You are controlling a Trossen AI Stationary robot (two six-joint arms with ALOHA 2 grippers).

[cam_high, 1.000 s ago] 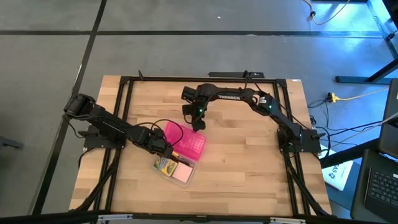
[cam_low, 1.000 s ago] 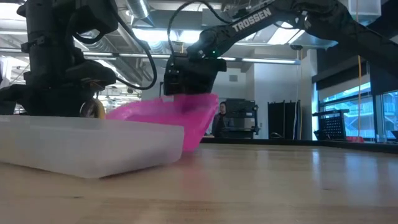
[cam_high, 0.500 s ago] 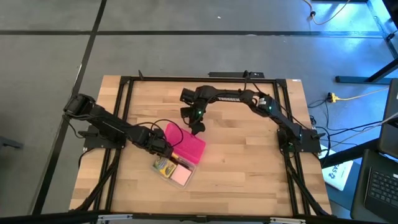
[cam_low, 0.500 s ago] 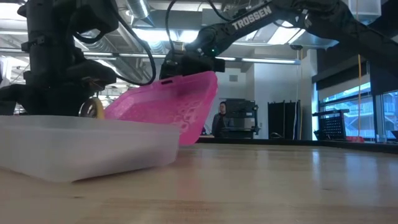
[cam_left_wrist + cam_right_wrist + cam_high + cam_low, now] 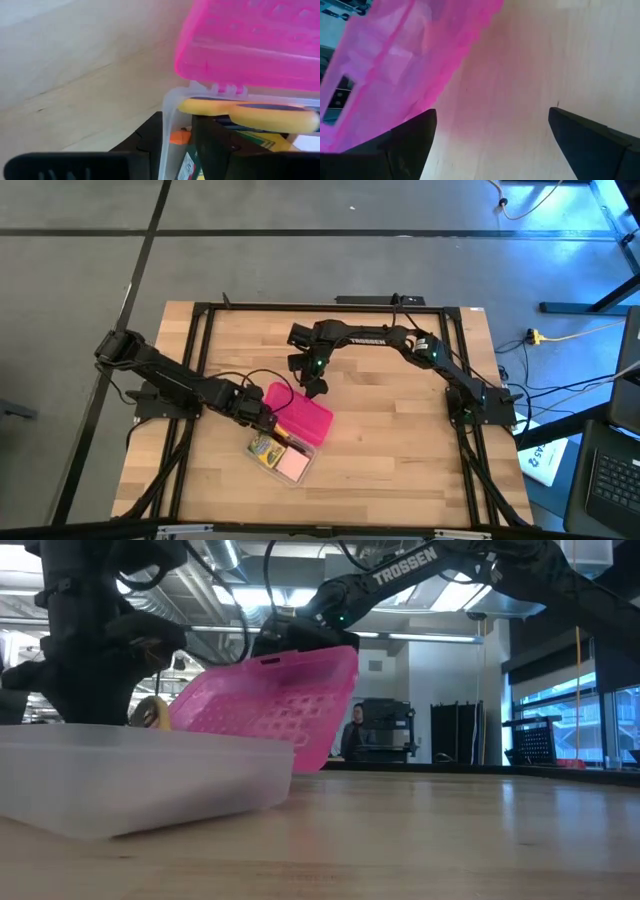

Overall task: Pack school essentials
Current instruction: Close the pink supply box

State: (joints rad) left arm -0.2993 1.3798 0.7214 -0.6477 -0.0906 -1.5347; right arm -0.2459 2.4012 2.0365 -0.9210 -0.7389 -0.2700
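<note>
Light wood desk [image 5: 380, 440] with a black frame around it, grey floor all round, and in the low view a big open room behind with ceiling pipes, strip lights and a person standing far back.

Only writing I can actually read is "TROSSEN" in white on the right arm's forearm. There's print on the yellow-green crayon box [image 5: 264, 446] too, but it's too small to make out.

The right arm stretches in from the right edge of the desk, bent at the elbow, and its right gripper [image 5: 315, 383] points down at the raised far edge of the pink lid [image 5: 303, 419], fingers spread wide apart, nothing between them. The lid stands tilted, roughly halfway up from the clear tray [image 5: 150, 775].

The left arm comes in low from the left side, and the left gripper [image 5: 262, 417] sits at the hinge end of the tray, part open with its fingers either side of the clear wall.

The school stuff is inside the tray: crayon box at the near-left end, pale pink square pad [image 5: 294, 464] just beside it, and the yellow-handled scissors [image 5: 250, 111] lying uncovered along the hinge side.
</note>
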